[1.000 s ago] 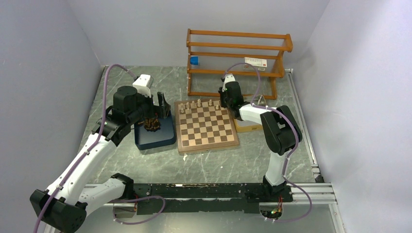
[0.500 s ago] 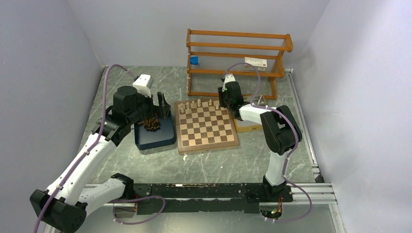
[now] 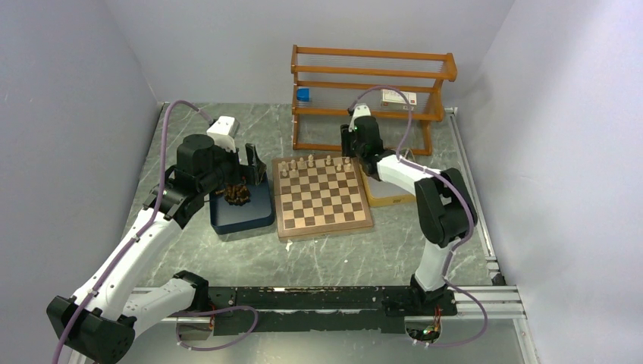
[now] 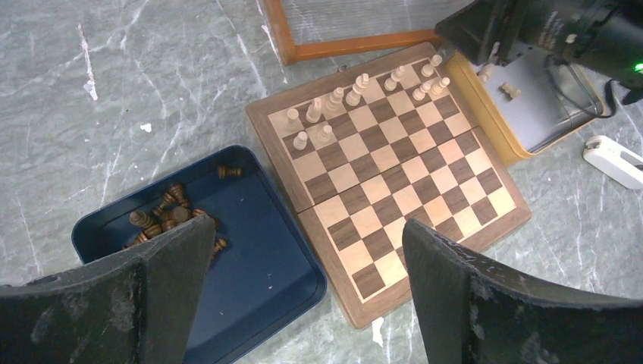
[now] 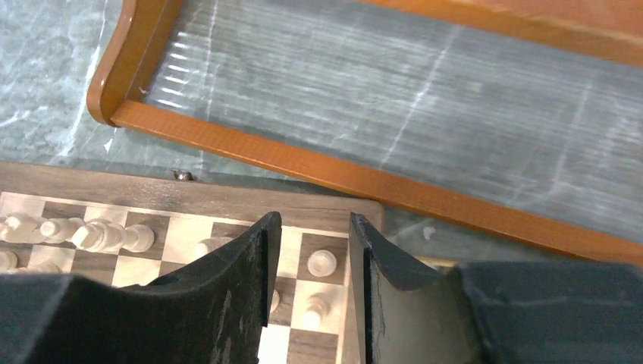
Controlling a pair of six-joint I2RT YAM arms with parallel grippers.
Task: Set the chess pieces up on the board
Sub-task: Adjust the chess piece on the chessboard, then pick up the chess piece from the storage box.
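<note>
**Risk of toppled pieces at the board's upper-right corner**

Right gripper hangs low over that corner of the square tan-and-brown wooden chessboard, jaws parted and empty. Small pale cream wooden chess pieces stand directly beneath and beside its fingers. My worry is that any sideways drift while lifting away would clip one and knock its neighbours over. The orange wooden rack close behind leaves little room upward in the frame.

Left gripper is spread wide, holding nothing, above the dark blue tray. The dark brown pieces there lie heaped and tangled at centre-left of the top view, so a pinch could catch two or seize one crooked.

Cream pieces stand upright with their long axes vertical, lined along the board's upper edge. The board sits mid-frame, slightly skewed, its fold seam running left to right.
</note>
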